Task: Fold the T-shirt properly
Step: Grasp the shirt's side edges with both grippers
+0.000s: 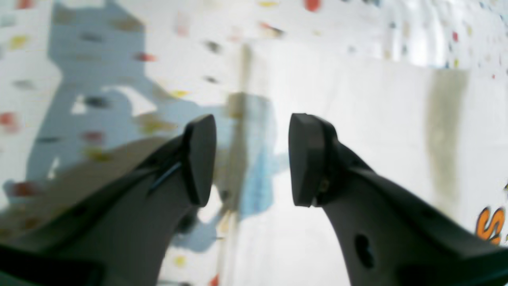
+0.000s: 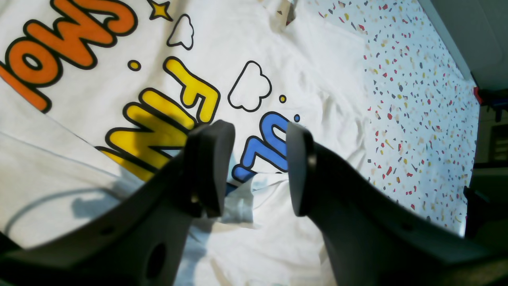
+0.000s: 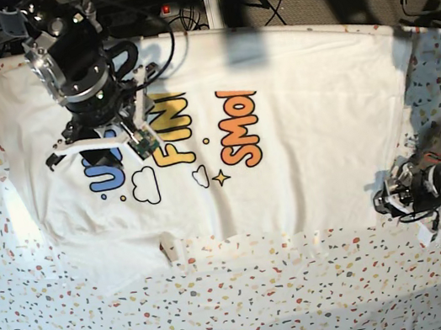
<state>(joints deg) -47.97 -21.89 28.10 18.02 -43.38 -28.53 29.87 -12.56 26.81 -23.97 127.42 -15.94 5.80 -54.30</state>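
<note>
The T-shirt [image 3: 310, 140] is soft, matt white cloth, lightly creased. Under it, the tabletop [image 3: 252, 296] looks smooth, speckled terrazzo. The gripper fingers [image 2: 210, 167] are matt dark plastic.

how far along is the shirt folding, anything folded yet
Partly done. The T-shirt lies spread print-up on the table, with one long side folded in over part of its lettering. The right gripper is open above that lettering; the left gripper is open at the opposite edge, holding nothing. The other folds remain.
</note>
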